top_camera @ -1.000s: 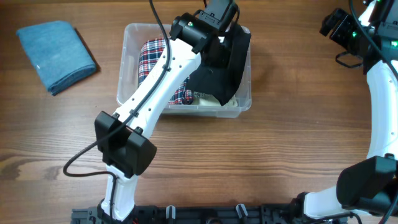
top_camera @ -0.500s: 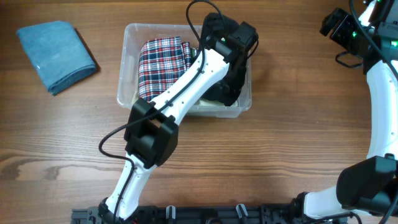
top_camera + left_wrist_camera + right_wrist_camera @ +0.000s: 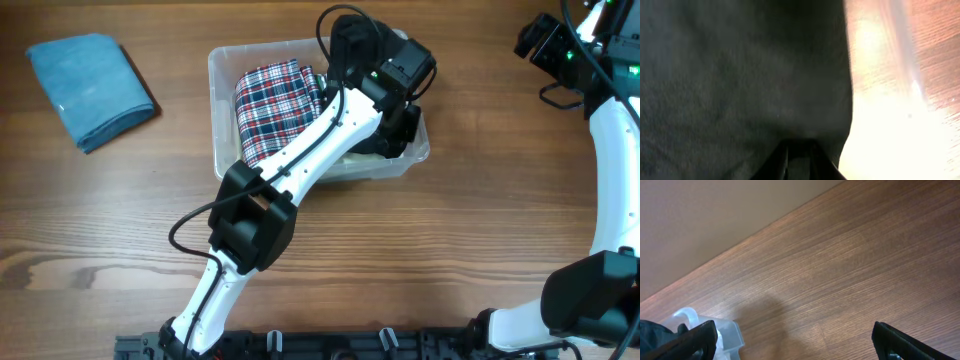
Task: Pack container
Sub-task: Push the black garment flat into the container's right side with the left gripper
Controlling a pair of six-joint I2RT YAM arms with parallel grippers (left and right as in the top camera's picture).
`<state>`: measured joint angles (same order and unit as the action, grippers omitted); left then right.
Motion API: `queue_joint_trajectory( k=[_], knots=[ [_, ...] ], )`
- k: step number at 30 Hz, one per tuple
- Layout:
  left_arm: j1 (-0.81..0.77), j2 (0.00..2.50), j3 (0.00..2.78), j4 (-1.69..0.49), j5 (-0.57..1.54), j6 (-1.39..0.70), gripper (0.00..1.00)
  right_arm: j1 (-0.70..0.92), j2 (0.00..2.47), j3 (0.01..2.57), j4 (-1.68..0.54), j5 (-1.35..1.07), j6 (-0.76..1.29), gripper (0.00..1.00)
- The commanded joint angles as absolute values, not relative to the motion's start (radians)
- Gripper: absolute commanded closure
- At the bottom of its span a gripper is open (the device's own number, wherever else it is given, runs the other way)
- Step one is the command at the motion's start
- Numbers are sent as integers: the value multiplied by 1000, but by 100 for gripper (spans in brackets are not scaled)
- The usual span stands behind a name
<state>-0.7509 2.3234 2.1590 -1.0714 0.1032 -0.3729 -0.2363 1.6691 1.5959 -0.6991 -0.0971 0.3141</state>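
The container [image 3: 214, 100] is a clear plastic bin at the table's upper middle. A folded red plaid cloth [image 3: 272, 105] lies in its left half. My left arm reaches over the bin, and its gripper [image 3: 398, 115] is low in the right half. In the left wrist view the gripper [image 3: 797, 161] is shut on a black cloth [image 3: 740, 75], which covers the left two thirds of that view. The black cloth [image 3: 388, 148] sits inside the bin under the wrist. My right gripper [image 3: 795, 345] is open and empty above bare wood. It is at the far right in the overhead view [image 3: 542, 42]. The right wrist view shows a corner of the container [image 3: 720, 330].
A folded blue cloth [image 3: 90, 88] lies on the wooden table at the far left. The left arm's white links cross the bin's front wall toward the table's near edge. The right arm stands along the right side.
My left gripper has moved right and down, taking the black cloth into the bin's right half. The bin has slid and turned a little to the right. The right arm has not moved.
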Motion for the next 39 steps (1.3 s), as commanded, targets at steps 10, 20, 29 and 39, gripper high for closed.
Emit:
queue_joint_trajectory(
  k=[10,20,29,39],
  knots=[
    [-665,2199,2274,-909,-78,-252,78,-234,1674,1602,-697,-105,324,0],
    [-605,2355,2274,-704,-259,-164,77,-234,1674,1602,-697,-105,324,0],
    [-593,2549,2262,-699,-131,-180,78,-234,1674,1602,-697,-105,324,0],
    [-592,2638,2259,-754,-72,-198,77,-234,1676,1602,-697,-105,324,0]
  ],
)
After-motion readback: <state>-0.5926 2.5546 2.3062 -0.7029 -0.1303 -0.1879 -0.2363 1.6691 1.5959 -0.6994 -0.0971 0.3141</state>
